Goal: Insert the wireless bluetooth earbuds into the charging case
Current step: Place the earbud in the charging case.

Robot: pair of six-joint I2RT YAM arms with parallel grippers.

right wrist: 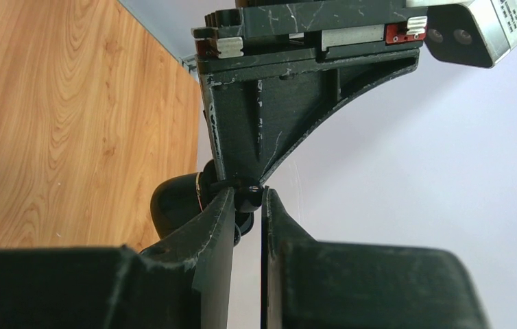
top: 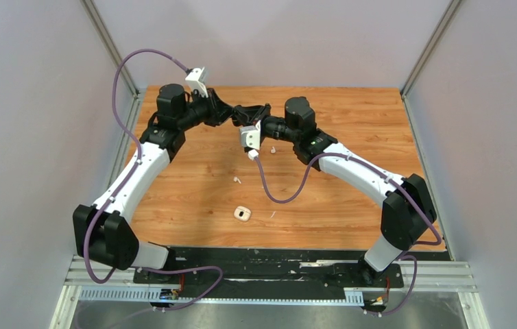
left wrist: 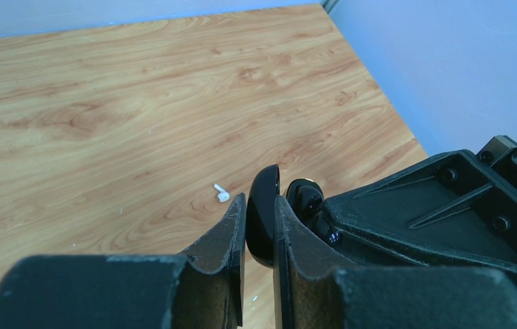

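Glossy black earbud [left wrist: 304, 197] just beside black case [left wrist: 261, 226], on edge in mid-air; white earbud [left wrist: 221, 195] flat below.

the tabletop [top: 352, 123] is done in warm orange-brown wood grain with darker swirly streaks, and a pale lilac-grey is seen on the walls [top: 36, 103] around it. the left arm [top: 136, 175] and right arm [top: 358, 168] are finished white on the long links and black at the joints. purple cables [top: 283, 195] are looped off them, and a tiny green light [top: 313, 142] is lit on the right one. the left claw [left wrist: 260, 201] and right claw [right wrist: 248, 194] are matte black, scuffed pale along the edges. a glossy black case [left wrist: 262, 226] and a shiny black earbud [left wrist: 302, 199] are seen up there too. down on the wood, a white earbud [left wrist: 221, 194] and a white case [top: 243, 214] are picked out easily.
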